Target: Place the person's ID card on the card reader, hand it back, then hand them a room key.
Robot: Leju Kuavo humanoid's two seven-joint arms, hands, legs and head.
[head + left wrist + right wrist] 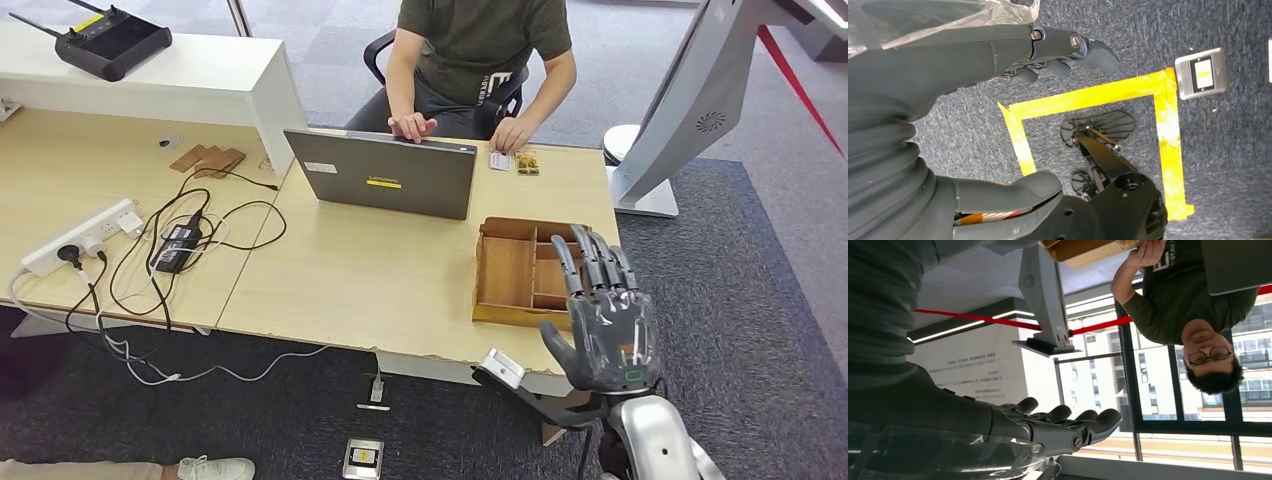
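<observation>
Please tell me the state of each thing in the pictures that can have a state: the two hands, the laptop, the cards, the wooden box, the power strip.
right hand: raised over the table edge, fingers apart, holds nothing.
left hand: hangs over the floor, holds nothing.
laptop: lid up, the person rests a hand on it.
cards: flat on the table by the person's hand.
wooden box: open-topped, visible compartments empty.
power strip: a black plug in it.
</observation>
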